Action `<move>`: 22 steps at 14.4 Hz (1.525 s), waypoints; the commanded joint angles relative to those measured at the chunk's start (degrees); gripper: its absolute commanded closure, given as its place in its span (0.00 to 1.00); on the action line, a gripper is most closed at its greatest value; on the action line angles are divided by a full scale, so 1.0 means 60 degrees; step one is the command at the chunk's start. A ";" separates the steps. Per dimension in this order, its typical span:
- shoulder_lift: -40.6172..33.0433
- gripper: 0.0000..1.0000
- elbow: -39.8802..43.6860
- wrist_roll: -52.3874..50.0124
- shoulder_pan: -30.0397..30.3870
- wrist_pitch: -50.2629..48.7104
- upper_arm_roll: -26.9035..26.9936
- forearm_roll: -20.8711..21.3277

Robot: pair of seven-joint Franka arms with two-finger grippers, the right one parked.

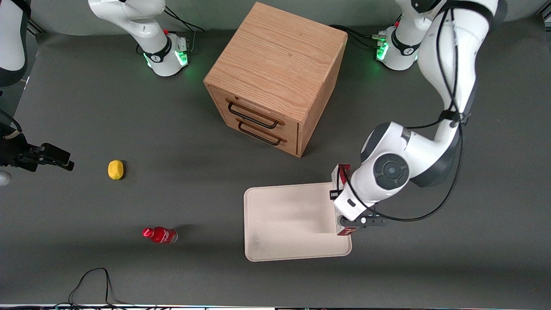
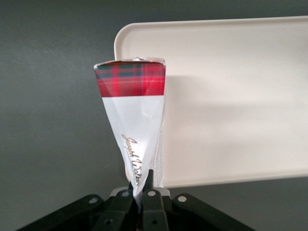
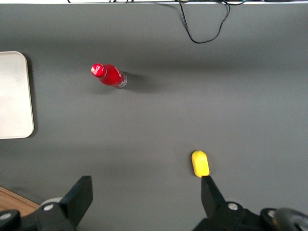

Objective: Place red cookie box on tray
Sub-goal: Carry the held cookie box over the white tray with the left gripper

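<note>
The gripper (image 2: 140, 188) hangs over the tray's (image 1: 284, 241) working-arm edge — jaws pinched on the red cookie box (image 2: 136, 120).

A dark grey matte bench (image 1: 181, 129) fills nearly everything in sight, lit evenly from above with soft shadows. A wooden two-drawer cabinet (image 1: 275, 77) with dark wire handles stands on it, farther from the front camera than the jaws. Black cables (image 1: 92, 284) trail along the bench's near edge.

Squashed red cookie box (image 2: 132, 113), pinched by the claw (image 2: 141, 188), hangs over the cream tray's (image 2: 231, 96) edge.
</note>
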 commanded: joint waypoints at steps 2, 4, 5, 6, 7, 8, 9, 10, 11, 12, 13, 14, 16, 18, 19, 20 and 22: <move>0.0569 1.00 0.0378 -0.0810 -0.0303 0.0572 0.0403 0.0194; 0.0804 1.00 0.0349 -0.0885 -0.0347 0.0968 0.0418 0.0194; 0.0878 1.00 0.0334 -0.0900 -0.0347 0.1085 0.0491 0.0179; 0.0893 1.00 0.0334 -0.0900 -0.0362 0.1116 0.0535 0.0164; 0.0893 0.91 0.0305 -0.0900 -0.0362 0.1159 0.0535 0.0179; 0.0864 0.02 0.0174 -0.0958 -0.0391 0.1348 0.0535 0.0193; 0.0864 0.00 0.0100 -0.0973 -0.0435 0.1524 0.0535 0.0194; 0.0864 0.00 0.0100 -0.0973 -0.0450 0.1569 0.0550 0.0194; 0.0849 0.00 0.0100 -0.0959 -0.0450 0.1570 0.0535 0.0194; 0.0820 0.00 0.0100 -0.0944 -0.0450 0.1570 0.0535 0.0179; 0.0805 0.00 0.0100 -0.0944 -0.0450 0.1555 0.0535 0.0179; 0.0762 0.00 0.0100 -0.0929 -0.0450 0.1526 0.0535 0.0179; 0.0485 0.00 0.0071 -0.0813 -0.0392 0.1380 0.0535 0.0150; -0.0143 0.00 -0.0235 -0.0667 -0.0275 0.1292 0.0535 0.0120; -0.0611 0.00 -0.0614 -0.0521 -0.0187 0.1263 0.0550 0.0135; -0.1210 0.00 -0.1155 -0.0345 0.0075 0.1248 0.0550 0.0121; -0.2397 0.00 -0.2210 0.0458 0.0660 0.0870 0.0550 0.0091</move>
